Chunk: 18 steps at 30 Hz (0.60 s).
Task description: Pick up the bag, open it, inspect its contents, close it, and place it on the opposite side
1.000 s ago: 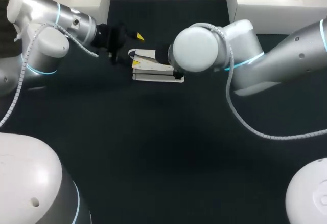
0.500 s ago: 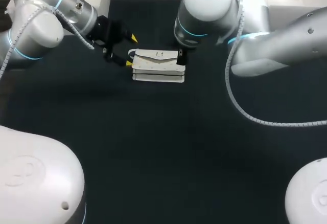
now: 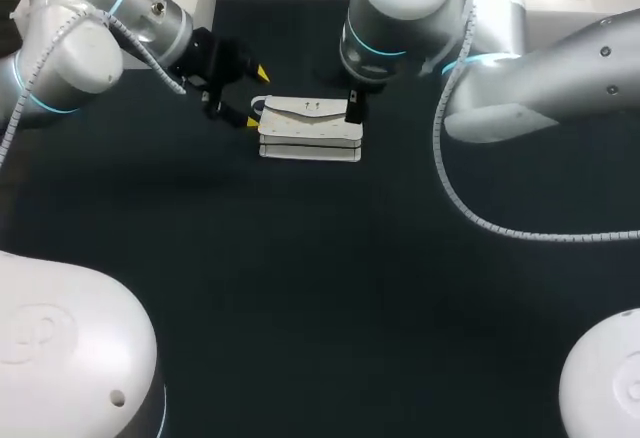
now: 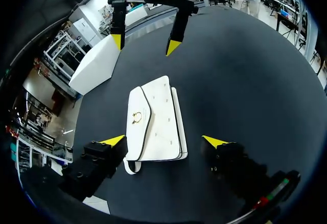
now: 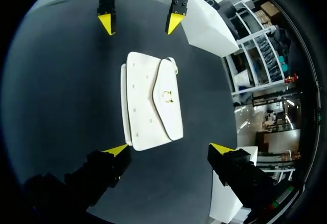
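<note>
In the left wrist view the bag is seen flat on the table. Its near short end is set between the wide-spread fingers of the left pincer, and nothing is gripped. Past the bag's far end the right pincer is held equally wide and empty.

In the right wrist view the bag's other end is found just ahead of the right fingers, nearer one of them.

In the head view the bag's long axis is shown running from pincer to pincer. Neither arm is judged nearer.
</note>
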### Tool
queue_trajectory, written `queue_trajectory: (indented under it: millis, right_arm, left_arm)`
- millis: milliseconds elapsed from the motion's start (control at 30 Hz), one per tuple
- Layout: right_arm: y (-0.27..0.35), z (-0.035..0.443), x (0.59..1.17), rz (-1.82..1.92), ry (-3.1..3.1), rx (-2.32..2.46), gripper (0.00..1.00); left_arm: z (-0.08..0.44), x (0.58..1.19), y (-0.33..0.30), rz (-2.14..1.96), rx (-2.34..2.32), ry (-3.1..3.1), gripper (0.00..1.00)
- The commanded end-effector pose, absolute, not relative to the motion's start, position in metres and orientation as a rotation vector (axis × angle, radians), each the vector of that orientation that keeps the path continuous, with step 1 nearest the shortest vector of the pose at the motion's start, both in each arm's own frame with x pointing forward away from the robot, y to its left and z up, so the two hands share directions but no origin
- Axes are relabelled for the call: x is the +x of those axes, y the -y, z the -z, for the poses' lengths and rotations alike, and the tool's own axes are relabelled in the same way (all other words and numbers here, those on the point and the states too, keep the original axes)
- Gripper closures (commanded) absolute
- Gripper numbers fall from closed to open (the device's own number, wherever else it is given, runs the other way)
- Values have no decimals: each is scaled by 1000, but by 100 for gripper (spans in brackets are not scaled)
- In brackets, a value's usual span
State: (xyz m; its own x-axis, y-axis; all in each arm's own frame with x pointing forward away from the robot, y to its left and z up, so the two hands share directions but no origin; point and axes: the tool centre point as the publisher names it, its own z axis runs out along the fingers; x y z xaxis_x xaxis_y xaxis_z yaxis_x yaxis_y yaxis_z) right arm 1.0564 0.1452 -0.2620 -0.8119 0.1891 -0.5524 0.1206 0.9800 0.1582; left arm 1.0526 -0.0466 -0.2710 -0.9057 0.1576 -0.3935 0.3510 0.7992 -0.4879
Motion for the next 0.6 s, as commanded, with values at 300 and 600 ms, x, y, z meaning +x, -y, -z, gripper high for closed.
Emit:
queue_trajectory:
  millis: [300,600]
  right_arm:
    - [-122,239,1075,-288,-2740,1045,0]
    - [-117,239,1059,-483,-2608,1533,0]
  left_arm:
    - [236,1054,49,774,-869,-2926,0]
    - [245,1056,36,1026,-1455,-2783,0]
